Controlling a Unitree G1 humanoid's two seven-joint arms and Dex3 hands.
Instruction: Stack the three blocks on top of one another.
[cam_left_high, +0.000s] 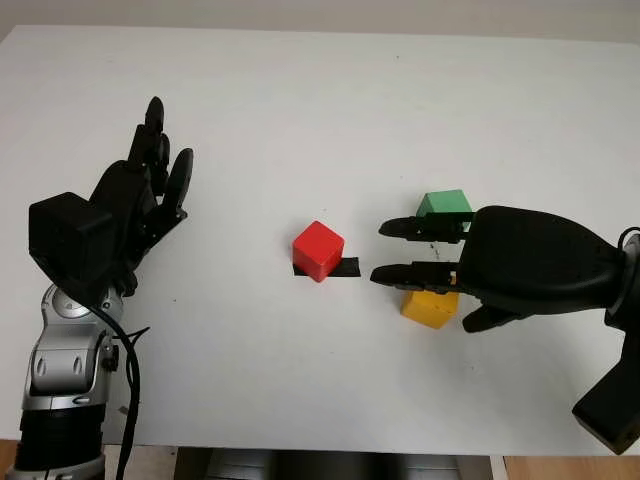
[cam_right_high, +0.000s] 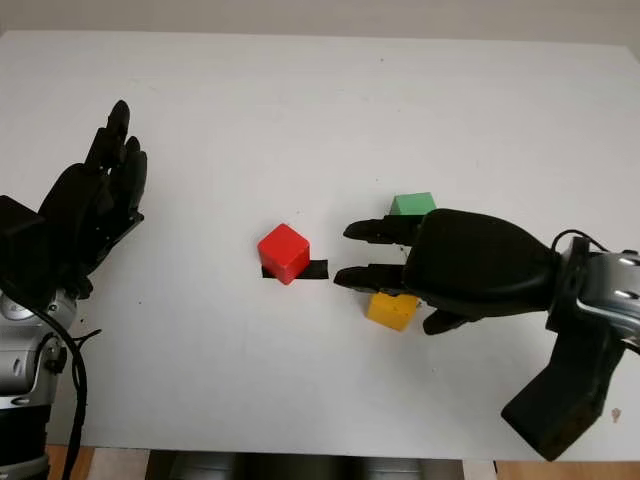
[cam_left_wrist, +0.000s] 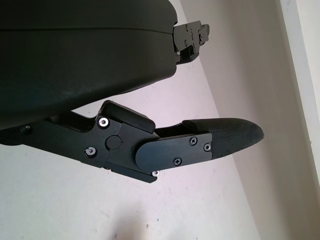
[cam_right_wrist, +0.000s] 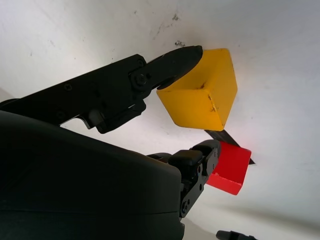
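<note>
A red block (cam_left_high: 318, 250) sits at the table's middle on a strip of black tape (cam_left_high: 347, 267). To its right are a green block (cam_left_high: 445, 204), farther back, and a yellow block (cam_left_high: 430, 308), nearer me. My right hand (cam_left_high: 400, 252) hovers over the yellow block, open, with two fingers reaching toward the red block. In the right wrist view the thumb's tip (cam_right_wrist: 172, 61) touches an upper corner of the yellow block (cam_right_wrist: 200, 92), with the red block (cam_right_wrist: 227, 167) beyond it. My left hand (cam_left_high: 150, 170) is raised at the far left, open and holding nothing.
The white table (cam_left_high: 300, 110) stretches bare behind and to the left of the blocks. Its front edge (cam_left_high: 300, 448) runs close below both arms. A black cable (cam_left_high: 128, 380) hangs beside the left forearm.
</note>
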